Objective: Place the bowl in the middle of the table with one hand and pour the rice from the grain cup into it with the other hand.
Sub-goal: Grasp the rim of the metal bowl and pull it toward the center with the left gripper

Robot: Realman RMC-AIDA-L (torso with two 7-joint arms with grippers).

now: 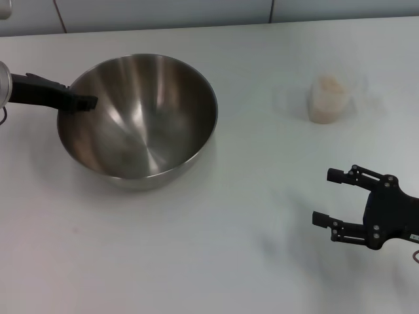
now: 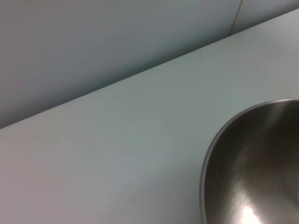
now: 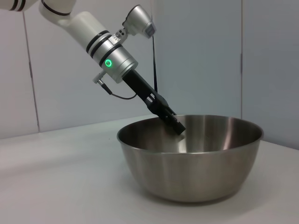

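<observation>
On the table's [image 1: 216,261] left half sits the bowl [image 1: 141,118], steel, shiny brushed inside, nothing in it. Left gripper [image 1: 84,102] reaches over its left rim, fingertips still open at the rim; right wrist view shows them dipping just inside. Grain cup [image 1: 327,99] stands upright at right rear, well apart from the bowl, holding off-white rice [image 1: 326,110]. Right gripper [image 1: 330,197] hovers front right, fingers spread wide, holding nothing.

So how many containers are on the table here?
2. The steel bowl sits on the robot's left side of the table, with the left end effector at its rim. The small plastic cup with rice stands apart on the right.
</observation>
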